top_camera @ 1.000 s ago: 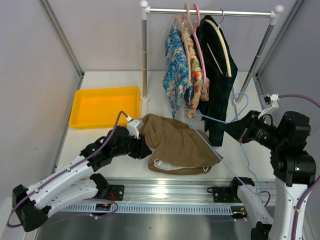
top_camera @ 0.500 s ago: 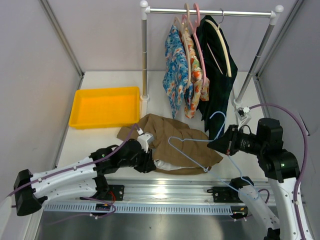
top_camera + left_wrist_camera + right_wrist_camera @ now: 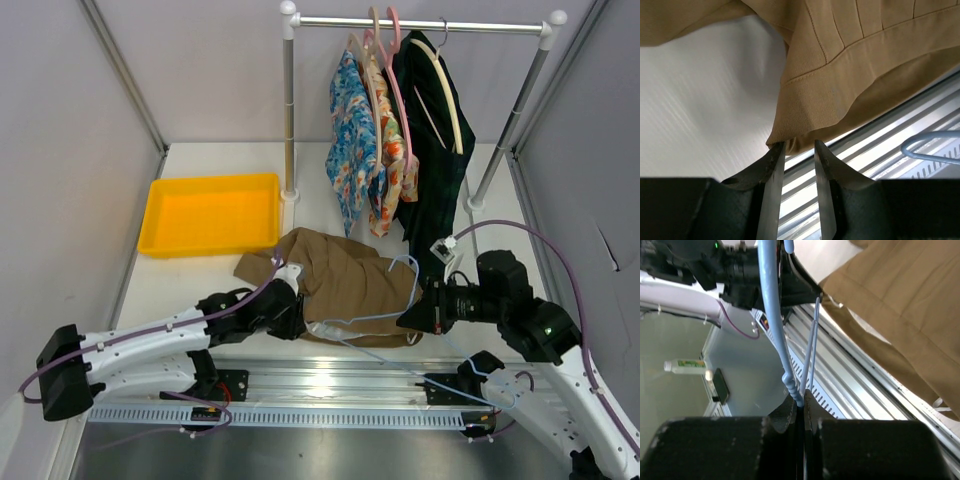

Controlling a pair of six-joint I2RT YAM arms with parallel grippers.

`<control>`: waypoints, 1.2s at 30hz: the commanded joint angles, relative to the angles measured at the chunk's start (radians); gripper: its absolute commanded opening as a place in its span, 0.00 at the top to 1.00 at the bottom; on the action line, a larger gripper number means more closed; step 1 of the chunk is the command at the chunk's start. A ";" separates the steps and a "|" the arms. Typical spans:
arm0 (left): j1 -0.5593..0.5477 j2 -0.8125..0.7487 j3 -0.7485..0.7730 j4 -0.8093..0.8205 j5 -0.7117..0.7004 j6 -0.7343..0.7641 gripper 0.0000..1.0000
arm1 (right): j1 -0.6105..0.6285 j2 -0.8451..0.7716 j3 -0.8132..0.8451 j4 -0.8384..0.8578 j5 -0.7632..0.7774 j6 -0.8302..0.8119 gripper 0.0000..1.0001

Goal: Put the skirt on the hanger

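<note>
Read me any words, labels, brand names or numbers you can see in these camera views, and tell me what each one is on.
No text can be read in any view.
Bottle off the table in the right wrist view: green-and-white label, too small and blurred to read.
Small label on the rail in front of the left arm's base: too small to read.
The skirt, hanger and yellow tray show no print.

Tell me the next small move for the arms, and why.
Probably the right gripper should slide the hanger under the skirt hem. The left gripper is closing on that hem near the table's front rail, and the hanger wire already lies alongside it.
</note>
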 commanded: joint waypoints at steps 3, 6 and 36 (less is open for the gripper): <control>-0.003 0.019 0.064 0.042 -0.058 -0.014 0.64 | 0.111 0.003 -0.035 0.095 0.094 0.036 1.00; -0.003 0.042 0.085 0.042 -0.065 -0.010 0.64 | 0.166 0.020 -0.082 0.144 0.132 0.053 1.00; -0.003 0.108 0.153 0.045 -0.081 0.013 0.63 | 0.372 -0.078 -0.359 0.429 0.448 0.139 1.00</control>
